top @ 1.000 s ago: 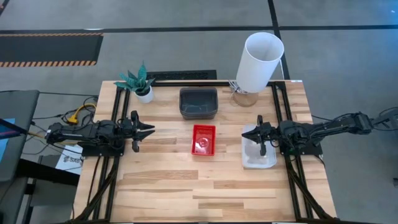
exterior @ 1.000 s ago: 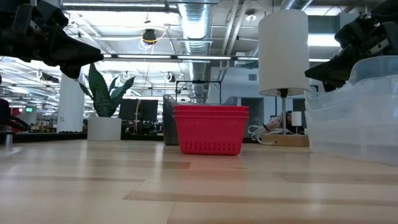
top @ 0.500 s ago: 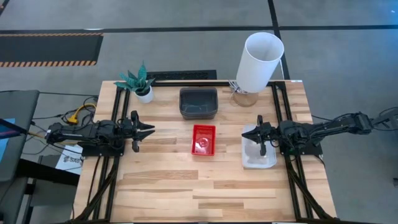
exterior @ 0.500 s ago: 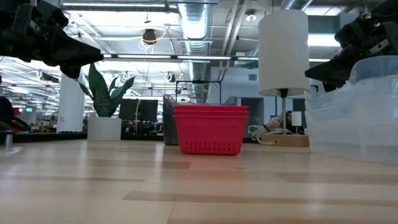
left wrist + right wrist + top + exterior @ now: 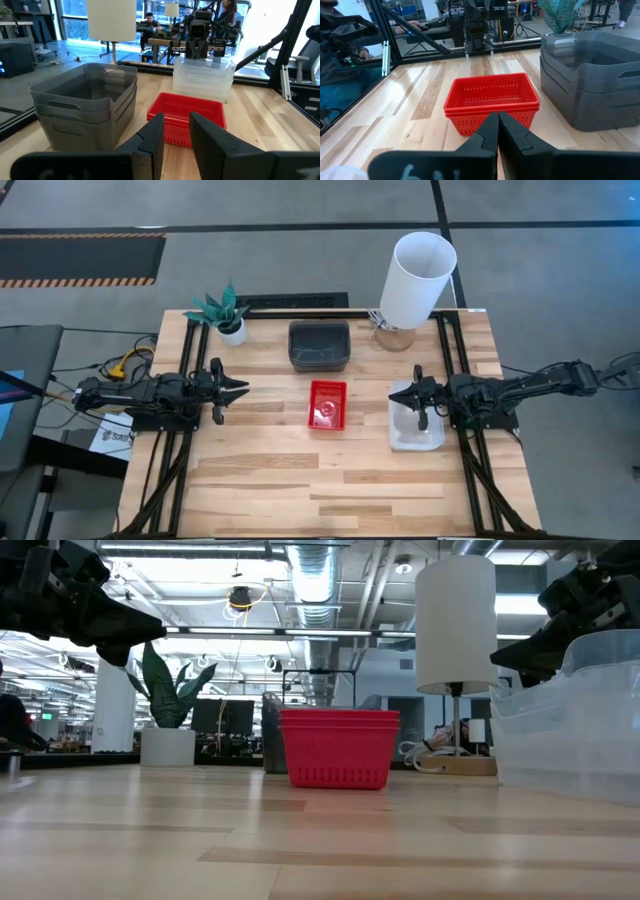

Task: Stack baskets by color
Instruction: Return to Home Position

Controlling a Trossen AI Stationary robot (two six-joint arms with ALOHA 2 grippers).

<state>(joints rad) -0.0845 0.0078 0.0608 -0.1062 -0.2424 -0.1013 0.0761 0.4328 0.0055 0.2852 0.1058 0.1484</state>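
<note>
Red baskets (image 5: 327,403) sit nested in one stack on their bottoms at the table's middle. Dark grey baskets (image 5: 319,345) are stacked just beyond them, toward the far edge. Clear baskets (image 5: 415,432) are stacked at the right. My left gripper (image 5: 243,390) hangs level above the table's left side and points at the red stack (image 5: 187,112). A narrow gap shows between its fingers (image 5: 176,132), with nothing in it. My right gripper (image 5: 397,394) is shut (image 5: 498,131) and empty. It hovers over the clear stack's left rim (image 5: 570,730) and also faces the red stack (image 5: 491,100).
A tall white cylinder (image 5: 415,280) stands on a wooden base at the far right. A small potted plant (image 5: 222,312) stands at the far left. Black frame rails run along both sides of the table. The near half of the wooden table (image 5: 330,490) is bare.
</note>
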